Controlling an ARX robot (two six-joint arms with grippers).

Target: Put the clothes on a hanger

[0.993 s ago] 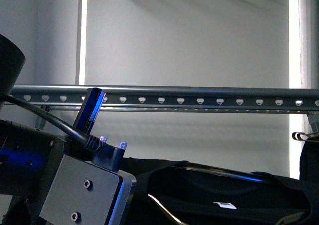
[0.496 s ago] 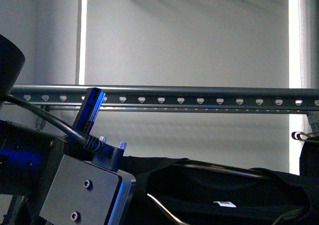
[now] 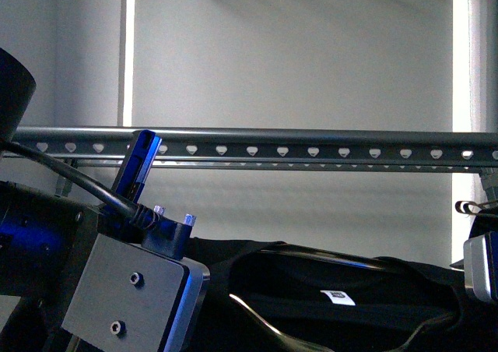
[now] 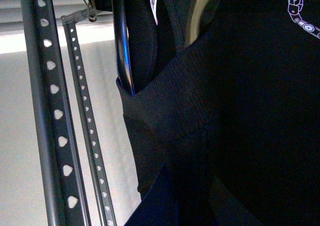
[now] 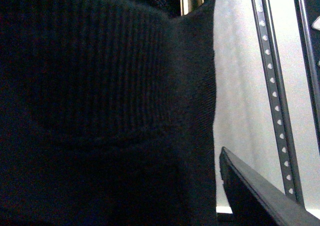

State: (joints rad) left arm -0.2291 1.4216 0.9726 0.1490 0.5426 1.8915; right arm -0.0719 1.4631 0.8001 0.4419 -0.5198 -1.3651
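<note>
The black T-shirt [image 3: 350, 282] is hanging just below the rail [image 3: 311, 143], between the left arm [image 3: 124, 290] and right arm [image 3: 481, 266], so the lift is seemingly under way. Next it is needing to be worked onto the hanger. A shiny bar [image 3: 327, 256] is sitting in its neck opening. Fabric is hiding the left gripper and right gripper, so I cannot tell whether either is clamped.

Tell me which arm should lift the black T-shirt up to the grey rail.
Left, likely: left arm shows level with the grey metal rail with heart-shaped holes; right arm shows lower, beside the black T-shirt.
</note>
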